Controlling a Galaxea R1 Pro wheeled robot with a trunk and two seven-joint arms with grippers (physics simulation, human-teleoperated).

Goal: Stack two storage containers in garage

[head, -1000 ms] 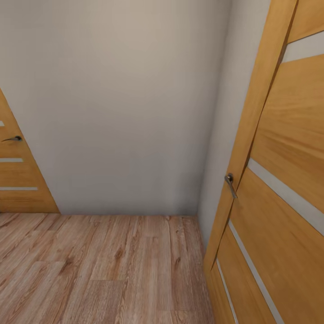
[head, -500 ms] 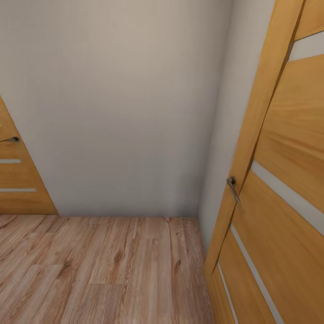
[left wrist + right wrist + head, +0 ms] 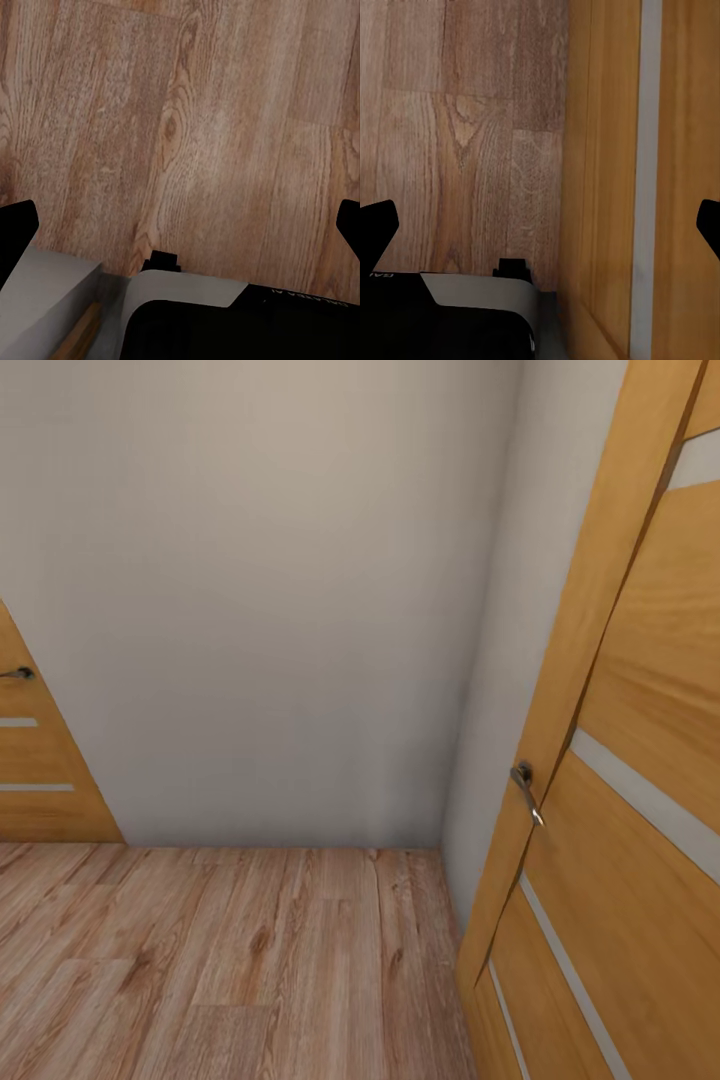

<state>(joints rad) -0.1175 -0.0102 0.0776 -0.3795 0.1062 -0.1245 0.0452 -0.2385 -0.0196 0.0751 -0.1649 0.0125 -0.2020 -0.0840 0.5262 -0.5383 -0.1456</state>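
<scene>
robot in transit, facing pale wall (image 3: 280, 600) corner over wood plank floor (image 3: 250, 960). orange door (image 3: 640, 840) close at right, handle (image 3: 527, 788) near. left gripper (image 3: 180, 225), right gripper (image 3: 544, 225): fingers wide apart, empty, pointed down for travel. containers not in sight; presumably elsewhere.

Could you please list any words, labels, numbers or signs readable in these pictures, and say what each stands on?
Small pale lettering on the black robot body in the left wrist view: too small and blurred to read.
Small pale lettering on the black robot body in the right wrist view: cut off and blurred, not readable.
Nothing else bears any text.
</scene>
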